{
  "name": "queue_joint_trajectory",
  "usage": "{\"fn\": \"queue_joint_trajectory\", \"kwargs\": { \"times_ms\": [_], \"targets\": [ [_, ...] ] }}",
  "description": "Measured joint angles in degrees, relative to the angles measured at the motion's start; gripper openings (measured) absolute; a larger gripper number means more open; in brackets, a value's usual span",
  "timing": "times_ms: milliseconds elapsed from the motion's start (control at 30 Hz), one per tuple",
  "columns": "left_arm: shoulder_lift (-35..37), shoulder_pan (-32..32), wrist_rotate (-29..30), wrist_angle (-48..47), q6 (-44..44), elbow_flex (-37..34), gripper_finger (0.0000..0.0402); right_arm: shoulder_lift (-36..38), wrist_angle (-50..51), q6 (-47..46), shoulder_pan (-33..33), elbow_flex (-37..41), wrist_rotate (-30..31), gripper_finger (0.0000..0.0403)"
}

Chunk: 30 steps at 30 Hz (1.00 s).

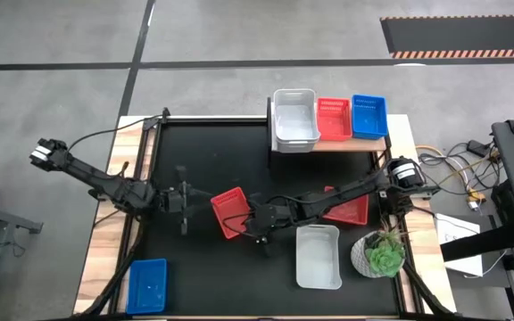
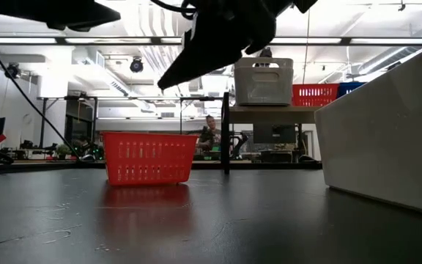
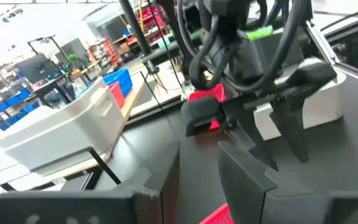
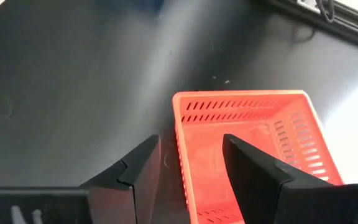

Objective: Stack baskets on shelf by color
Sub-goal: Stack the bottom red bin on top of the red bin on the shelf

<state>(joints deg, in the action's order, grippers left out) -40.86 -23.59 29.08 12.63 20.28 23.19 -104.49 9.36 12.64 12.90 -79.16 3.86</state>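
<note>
A red basket (image 1: 228, 212) stands on its bottom on the black table, also in the low view (image 2: 151, 158) and the right wrist view (image 4: 253, 130). My right gripper (image 4: 188, 165) is open above it (image 2: 211, 44), its fingers on either side of one rim, not touching. My left gripper (image 1: 186, 201) is open and empty just left of that basket (image 3: 197, 180). The shelf (image 1: 377, 141) at the far edge bears white (image 1: 294, 119), red (image 1: 333, 119) and blue (image 1: 369, 116) baskets. A second red basket (image 1: 351, 209), a white one (image 1: 319, 256) and a blue one (image 1: 147, 285) stand on the table.
A round white pot with a green plant (image 1: 382, 254) stands at the near right, beside the white basket. My right arm (image 1: 346, 192) stretches over the second red basket. Cables and equipment lie beyond the table's right edge.
</note>
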Motion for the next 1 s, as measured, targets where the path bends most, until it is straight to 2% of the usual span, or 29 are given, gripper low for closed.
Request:
{"fn": "queue_joint_trajectory", "kwargs": {
  "times_ms": [300, 633, 867, 1000],
  "targets": [
    [0.50, 0.00, 0.00, 0.46, -0.29, 0.12, 0.0092, -3.28, -5.47, -2.93, -0.20, -0.24, -2.42, 0.0167],
    [-0.25, 0.00, 0.20, 0.30, 0.07, 0.12, 0.0092, -4.96, -9.10, -4.24, -0.70, -0.17, -2.38, 0.0167],
    [-0.30, 0.00, 0.24, 0.42, 0.29, 0.14, 0.0093, -11.10, -11.52, -5.80, -0.96, -0.83, -2.93, 0.0167],
    [-0.27, 0.00, 0.28, 0.46, 1.64, 0.14, 0.0093, -13.27, -11.37, -8.86, -1.75, -2.50, -8.38, 0.0163]
  ]
}}
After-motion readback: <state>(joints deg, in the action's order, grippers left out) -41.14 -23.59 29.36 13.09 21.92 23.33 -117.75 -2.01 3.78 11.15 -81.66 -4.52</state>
